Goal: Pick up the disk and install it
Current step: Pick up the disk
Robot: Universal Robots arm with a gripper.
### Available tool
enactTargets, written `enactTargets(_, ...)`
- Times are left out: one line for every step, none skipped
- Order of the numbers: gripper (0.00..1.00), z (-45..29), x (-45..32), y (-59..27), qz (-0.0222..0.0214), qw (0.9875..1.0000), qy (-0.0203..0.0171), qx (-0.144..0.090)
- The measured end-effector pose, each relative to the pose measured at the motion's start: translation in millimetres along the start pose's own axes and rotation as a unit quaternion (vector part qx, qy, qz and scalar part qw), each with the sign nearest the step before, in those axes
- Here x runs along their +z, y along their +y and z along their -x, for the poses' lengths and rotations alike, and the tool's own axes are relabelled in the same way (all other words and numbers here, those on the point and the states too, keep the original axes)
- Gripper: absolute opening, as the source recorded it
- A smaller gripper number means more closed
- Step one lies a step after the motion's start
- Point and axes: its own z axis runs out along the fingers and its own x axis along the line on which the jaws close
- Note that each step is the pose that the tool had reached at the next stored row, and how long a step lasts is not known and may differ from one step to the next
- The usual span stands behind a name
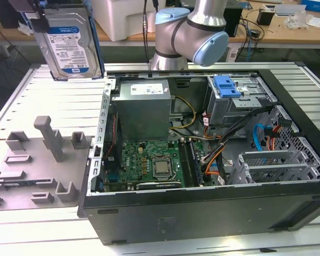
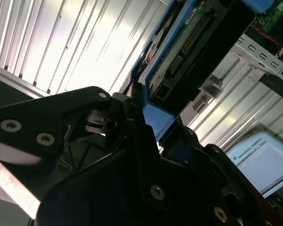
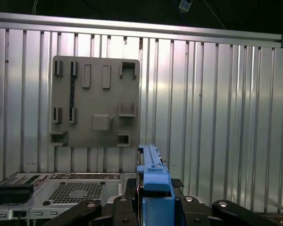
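We judge the disk (image 1: 69, 45) stiff, dense and shock-sensitive; our tool (image 3: 153, 200) pinches it by its blue-framed edge.

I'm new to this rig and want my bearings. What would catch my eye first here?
The disk, label facing out, hangs high at the exterior view's upper left, clamped in the hand above the ribbed table. An open computer case sits at the middle and right, its green motherboard exposed.

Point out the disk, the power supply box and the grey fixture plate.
disk (image 1: 69, 45): exterior view, on its white-and-blue label.
power supply box (image 1: 144, 114): exterior view, on its grey side.
grey fixture plate (image 1: 40, 172): exterior view, on a bare flat part.
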Motion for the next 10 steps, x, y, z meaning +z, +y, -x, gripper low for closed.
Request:
enactTargets(0.37, -0.2, 0.0, -0.8, 0.0000, 1.0000, -0.0003, 0.000)
enactTargets(0.37, -0.2, 0.0, -0.8, 0.0000, 1.0000, -0.0004, 0.000)
enactTargets(0.37, -0.1, 0.0, -0.8, 0.0000, 1.0000, -0.0004, 0.000)
enactTargets(0.37, -0.1, 0.0, -0.8, 0.0000, 1.0000, -0.0004, 0.000)
enactTargets(0.37, -0.1, 0.0, -0.8, 0.0000, 1.0000, -0.0004, 0.000)
enactTargets(0.37, -0.2, 0.0, -0.8, 0.0000, 1.0000, -0.0005, 0.000)
enactTargets(0.37, -0.5, 0.1, -0.9, 0.0012, 1.0000, 0.0001, 0.000)
enactTargets(0.37, -1.3, -0.1, -1.1, 0.0043, 1.0000, 0.0016, 0.000)
enactTargets(0.37, -2.2, -0.1, -1.3, 0.0070, 1.0000, 0.0030, 0.001)
enactTargets(0.37, -2.8, -0.2, -1.9, 0.0088, 1.0000, 0.0036, 0.001)
